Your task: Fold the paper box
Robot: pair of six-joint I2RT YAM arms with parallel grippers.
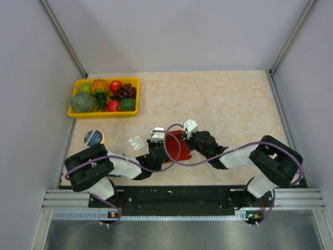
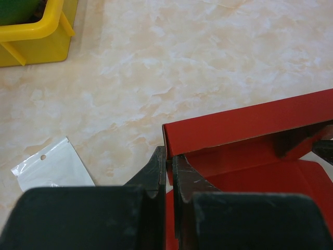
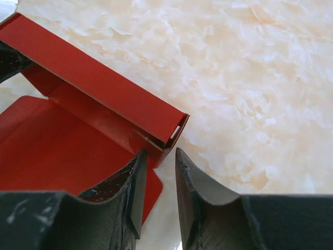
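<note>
The red paper box (image 1: pixel 176 148) lies partly folded on the table between my two grippers, its far wall standing up. In the left wrist view the raised wall (image 2: pixel 250 122) runs off to the right. My left gripper (image 2: pixel 169 157) is shut on the wall's left end, and it also shows in the top view (image 1: pixel 164 138). In the right wrist view the box (image 3: pixel 93 88) lies to the left. My right gripper (image 3: pixel 158 156) is slightly open just short of the wall's right corner, its left finger (image 3: pixel 130 179) over the red base. The right gripper is also in the top view (image 1: pixel 186 140).
A yellow fruit tray (image 1: pixel 104 112) stands at the back left, its corner in the left wrist view (image 2: pixel 36 47). A small whitish plastic wrapper (image 1: pixel 136 141) lies left of the box and shows in the left wrist view (image 2: pixel 49 169). A round tin (image 1: pixel 94 137) sits near the left wall.
</note>
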